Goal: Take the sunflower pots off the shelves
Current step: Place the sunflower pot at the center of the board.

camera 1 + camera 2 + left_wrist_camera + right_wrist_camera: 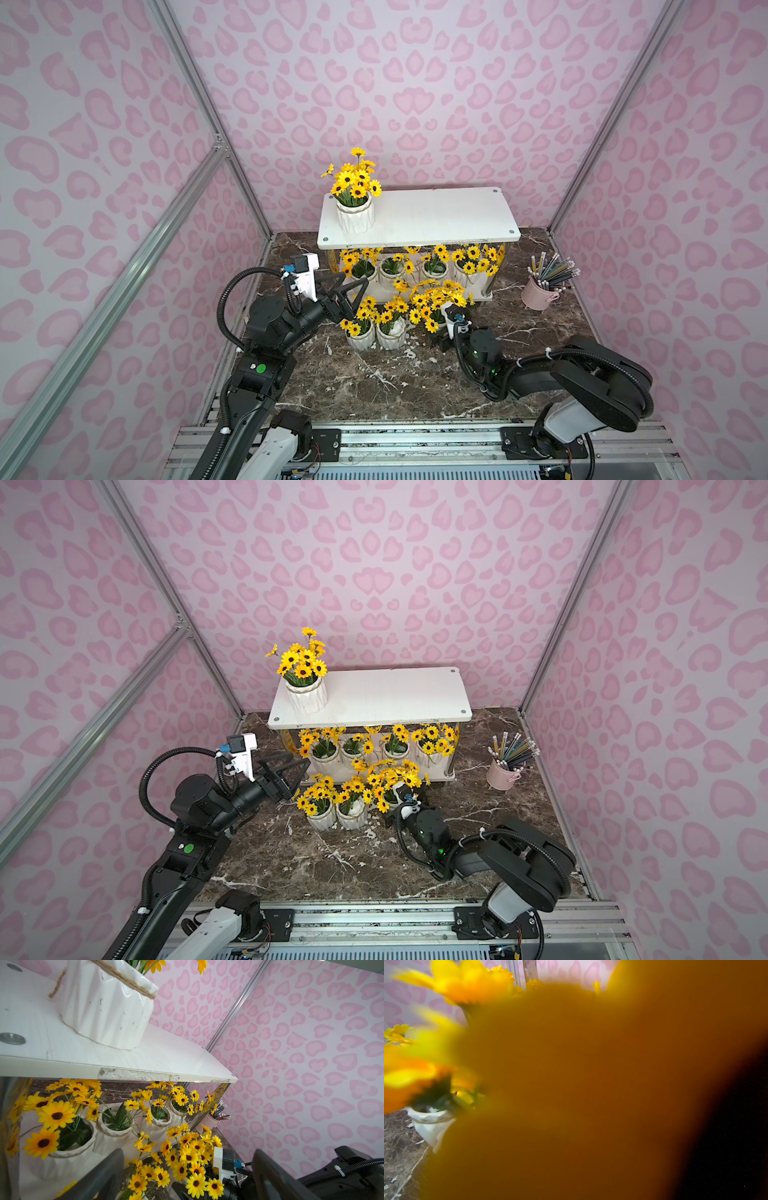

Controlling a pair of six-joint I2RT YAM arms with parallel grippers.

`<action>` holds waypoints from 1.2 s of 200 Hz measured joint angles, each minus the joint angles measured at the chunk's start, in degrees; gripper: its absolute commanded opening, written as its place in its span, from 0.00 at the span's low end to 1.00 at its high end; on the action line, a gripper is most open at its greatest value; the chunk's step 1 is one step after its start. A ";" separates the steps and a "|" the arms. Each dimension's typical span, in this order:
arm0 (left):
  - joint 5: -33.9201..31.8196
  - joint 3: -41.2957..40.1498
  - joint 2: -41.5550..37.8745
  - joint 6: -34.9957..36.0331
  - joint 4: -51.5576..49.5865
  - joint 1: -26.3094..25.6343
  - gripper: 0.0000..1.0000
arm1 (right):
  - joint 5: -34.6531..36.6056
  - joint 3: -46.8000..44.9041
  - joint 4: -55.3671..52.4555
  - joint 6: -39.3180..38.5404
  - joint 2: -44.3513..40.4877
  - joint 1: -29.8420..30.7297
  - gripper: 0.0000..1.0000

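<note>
Five of eight sunflower pots (354, 218) sat on the white shelves (432, 216), one above, four below; three were down at the marble tabletop (374, 386). The left gripper (360, 296) gaped empty; blooms (436, 297) hid the right gripper (436, 332), so its fingers' hold could not be told.

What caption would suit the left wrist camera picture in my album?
One sunflower pot stands on the rack's top shelf; four more pots crowd the lower shelf beneath.

Lab booth: aluminium frame (112, 301), patterned walls (415, 83)
</note>
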 measured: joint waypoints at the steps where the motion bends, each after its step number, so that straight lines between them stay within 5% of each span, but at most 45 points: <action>1: -0.02 0.00 -0.02 0.02 -0.02 0.00 0.98 | -0.09 0.07 0.17 0.02 0.28 0.00 0.00; 240: -2.84 2.23 1.66 2.86 -3.19 0.00 0.98 | 2.73 5.53 21.59 1.88 30.69 2.08 0.00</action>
